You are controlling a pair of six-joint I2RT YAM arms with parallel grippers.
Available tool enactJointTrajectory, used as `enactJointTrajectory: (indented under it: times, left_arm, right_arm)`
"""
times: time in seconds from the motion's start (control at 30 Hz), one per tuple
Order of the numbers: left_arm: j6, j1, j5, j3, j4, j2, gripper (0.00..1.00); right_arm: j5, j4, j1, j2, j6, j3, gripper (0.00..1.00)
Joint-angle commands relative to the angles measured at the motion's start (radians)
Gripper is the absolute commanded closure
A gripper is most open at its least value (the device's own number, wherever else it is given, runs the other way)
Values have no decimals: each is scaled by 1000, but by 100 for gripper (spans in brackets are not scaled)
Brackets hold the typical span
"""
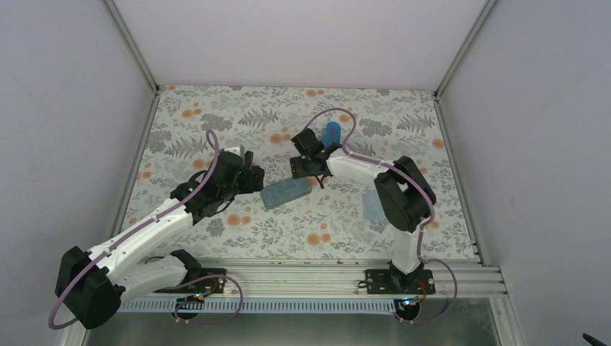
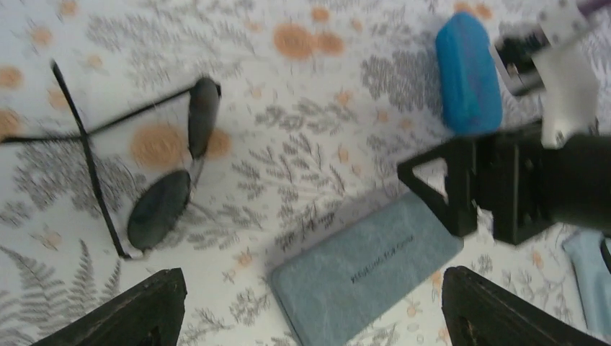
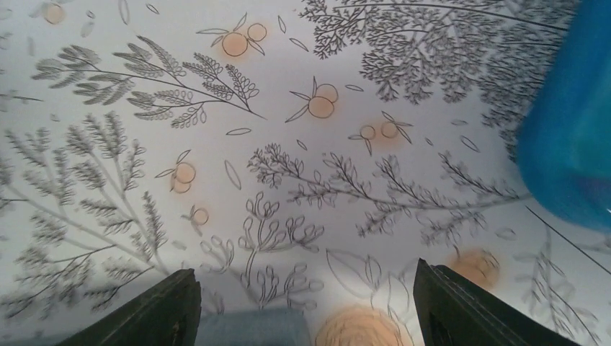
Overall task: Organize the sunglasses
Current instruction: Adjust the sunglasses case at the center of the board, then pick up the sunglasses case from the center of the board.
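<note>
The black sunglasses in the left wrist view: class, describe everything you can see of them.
The black sunglasses have a thin, wire-like black frame and two dark oval lenses. Their temples are unfolded and cross each other. They lie on the floral tablecloth, apart from the grey case. Only the tablecloth touches them.

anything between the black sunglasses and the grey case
Nothing. In the left wrist view, only bare floral table cover lies between the black sunglasses and the grey case.
</note>
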Motion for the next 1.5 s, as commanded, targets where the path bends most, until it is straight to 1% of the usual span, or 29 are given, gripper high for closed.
enactJointTrajectory:
  times: [0.0,0.1,0.2,0.37,0.47,0.5,0.6,0.73,0.87,0.93,0.97,1.0,1.07,1.17,1.23,1.33,1.43,1.47]
  left_arm:
    - [-64,6,121,-78,72,-10,13]
    - [-90,7,148,-121,101,-10,13]
    - [-103,7,157,-137,119,2,14]
    - [-101,7,156,-133,139,32,14]
    - [-102,9,152,-126,150,51,14]
    - [-104,11,148,-123,152,56,13]
    - [-117,17,143,-116,148,64,13]
    - [-149,33,138,-132,153,36,13]
    - [-180,70,157,-166,156,-7,13]
    - [-183,97,211,-182,169,-24,13]
    - [-188,129,260,-197,179,-36,13]
    - [-187,140,276,-202,180,-43,13]
    - [-186,163,302,-215,182,-54,13]
    - [-183,203,355,-233,196,-66,13]
    - [-182,223,382,-245,207,-70,13]
    - [-182,240,400,-254,218,-67,13]
    - [-182,250,407,-257,221,-67,13]
    - [-183,252,409,-258,221,-67,13]
  right_arm:
    - [12,-29,-21,82,-96,80,24]
    - [19,-68,-27,98,-107,92,25]
    - [-22,-90,-26,64,-133,42,26]
    - [-161,-94,-19,-64,-158,-121,26]
    - [-291,-44,-4,-157,-188,-215,26]
    - [-303,-26,-3,-188,-191,-240,26]
    - [-260,-11,-2,-289,-180,-258,24]
    - [-213,-11,47,-354,-166,-254,16]
    - [-129,-40,159,-303,-146,-231,11]
    - [-85,-53,204,-257,-148,-220,10]
    - [-76,-51,243,-213,-166,-213,5]
    - [-89,-43,252,-193,-183,-215,4]
    - [-102,-41,265,-172,-209,-216,4]
    - [-55,-63,267,-138,-216,-207,4]
    - [-53,-70,269,-116,-224,-204,5]
    - [-57,-72,274,-82,-232,-204,6]
    - [-33,-72,285,-62,-226,-204,8]
    - [-20,-72,288,-58,-220,-204,11]
